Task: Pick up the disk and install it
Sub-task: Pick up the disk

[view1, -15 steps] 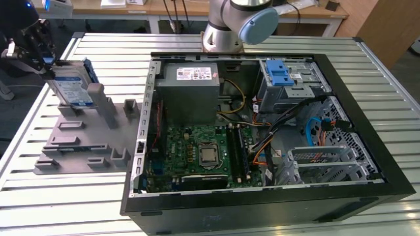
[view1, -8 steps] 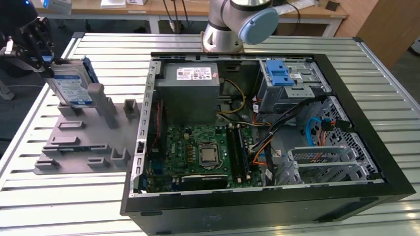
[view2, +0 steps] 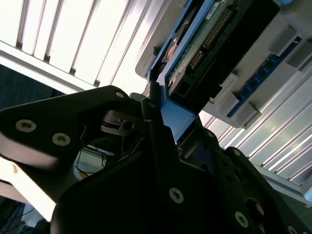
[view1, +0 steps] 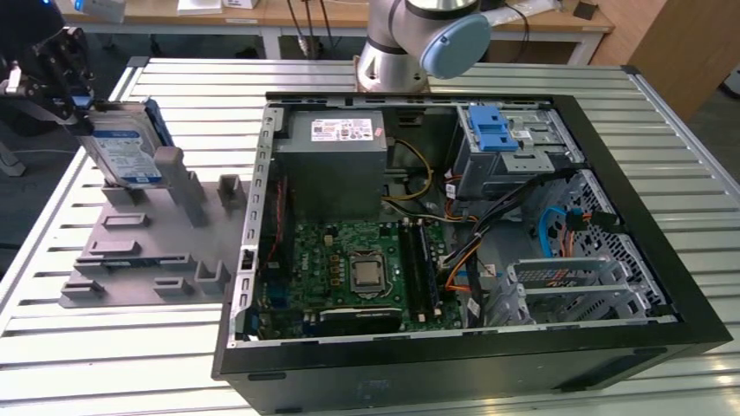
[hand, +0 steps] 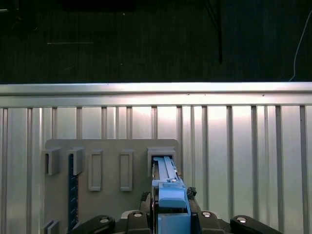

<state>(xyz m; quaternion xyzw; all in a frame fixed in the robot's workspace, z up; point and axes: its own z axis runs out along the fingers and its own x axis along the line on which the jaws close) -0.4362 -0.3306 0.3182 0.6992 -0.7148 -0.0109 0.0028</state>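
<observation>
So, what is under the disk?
Under the disk is the grey slotted holder plate, lying on the ribbed metal table. An upright post of the plate covers the disk's lower edge, so whether it sits in a slot cannot be seen.

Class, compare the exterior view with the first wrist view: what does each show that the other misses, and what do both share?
Exterior view: the open computer case with its motherboard, and the arm's base. First wrist view: a dark blue strip on the grey holder. Shared: the disk, held on edge by the gripper, and that holder.
</observation>
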